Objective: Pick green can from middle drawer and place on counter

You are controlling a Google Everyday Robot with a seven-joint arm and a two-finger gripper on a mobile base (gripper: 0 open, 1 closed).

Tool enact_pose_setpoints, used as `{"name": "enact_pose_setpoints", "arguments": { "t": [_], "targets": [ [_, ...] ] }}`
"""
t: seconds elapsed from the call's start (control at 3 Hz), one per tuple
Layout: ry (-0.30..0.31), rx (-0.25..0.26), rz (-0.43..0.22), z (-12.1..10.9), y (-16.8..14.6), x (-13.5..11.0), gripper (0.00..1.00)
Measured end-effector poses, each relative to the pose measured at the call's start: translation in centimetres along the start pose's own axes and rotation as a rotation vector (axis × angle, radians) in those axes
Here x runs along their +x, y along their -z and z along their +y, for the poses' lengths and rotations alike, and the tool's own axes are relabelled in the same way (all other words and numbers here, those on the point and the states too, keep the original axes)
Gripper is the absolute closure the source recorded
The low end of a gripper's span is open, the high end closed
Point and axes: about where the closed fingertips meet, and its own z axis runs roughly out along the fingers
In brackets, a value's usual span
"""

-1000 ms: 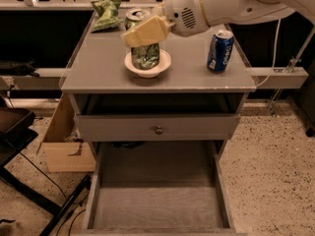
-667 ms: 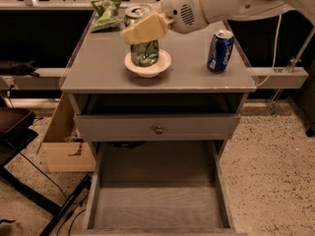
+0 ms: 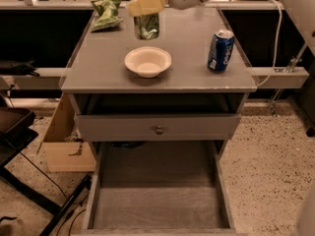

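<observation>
fingers clamp green can at counter rear; bag beside, bowl near

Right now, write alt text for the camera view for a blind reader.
The cream two-finger gripper clasps a small green aluminium can over the matte grey counter, behind a round cream bowl. A blue drink can stands to the right, a green snack bag at back left; the wide grey drawer below is open.

Your grey tabletop carries three things.
Bowl centre, blue can right, green bag back-left; end effector clasps green can at the rear.
</observation>
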Motion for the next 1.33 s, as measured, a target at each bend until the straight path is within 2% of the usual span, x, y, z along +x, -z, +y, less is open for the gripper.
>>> {"name": "enact_pose_setpoints", "arguments": {
  "t": [0.33,0.67,1.0,1.33],
  "targets": [
    [-0.084,0.165,-0.064,-5.8,-1.4,-1.9,1.0],
    [-0.188,0.317,-0.115,-10.9,-2.4,-1.2,1.0],
    [-0.28,0.459,-0.126,-15.7,-3.9,0.8,1.0],
    [-0.372,0.592,-0.105,-21.1,-5.3,3.7,1.0]
  ]
}}
